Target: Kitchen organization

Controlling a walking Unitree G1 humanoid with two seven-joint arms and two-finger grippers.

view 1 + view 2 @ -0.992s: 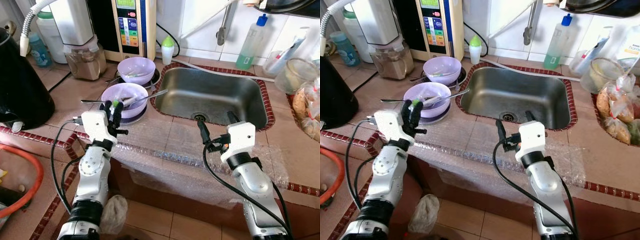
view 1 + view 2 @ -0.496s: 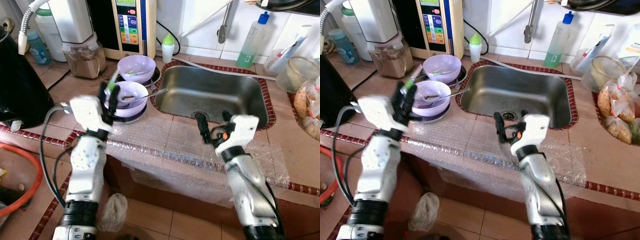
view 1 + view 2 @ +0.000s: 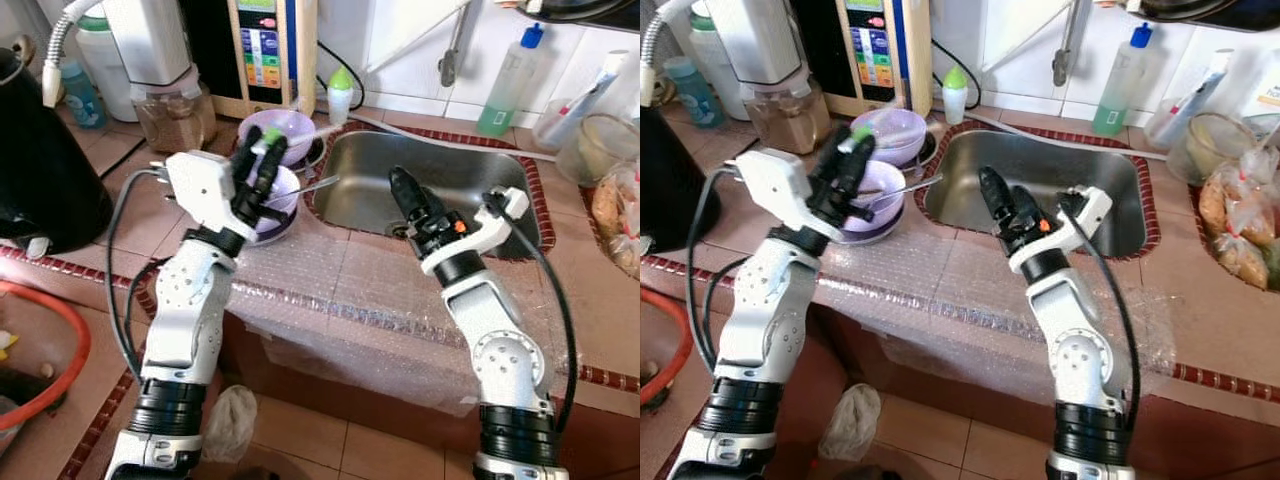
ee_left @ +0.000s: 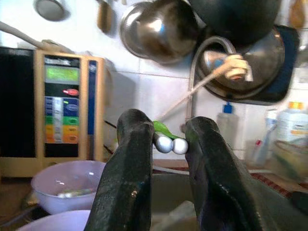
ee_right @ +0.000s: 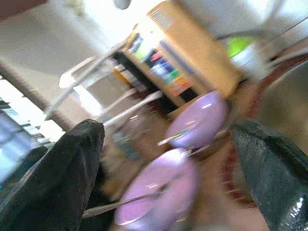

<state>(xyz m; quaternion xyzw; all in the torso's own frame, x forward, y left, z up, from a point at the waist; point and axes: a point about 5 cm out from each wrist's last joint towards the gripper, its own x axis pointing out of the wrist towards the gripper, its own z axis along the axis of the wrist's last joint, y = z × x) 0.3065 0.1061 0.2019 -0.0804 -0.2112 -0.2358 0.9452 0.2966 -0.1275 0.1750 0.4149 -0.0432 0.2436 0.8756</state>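
I'm counting two purple bowls: a near bowl [image 3: 272,192] partly hidden behind my left arm and a far bowl [image 3: 272,131] behind it. I'm seeing one steel sink [image 3: 450,180]. Along the back I'm making out one green-liquid bottle [image 3: 510,82] with a blue cap, one small white bottle [image 3: 342,98] with a green cap, and one teal bottle [image 3: 80,92] at the far left. I'm also counting one black kettle [image 3: 45,185], one clear container [image 3: 595,148] at the right, and two grippers, the left gripper [image 3: 257,170] and the right gripper [image 3: 410,197].
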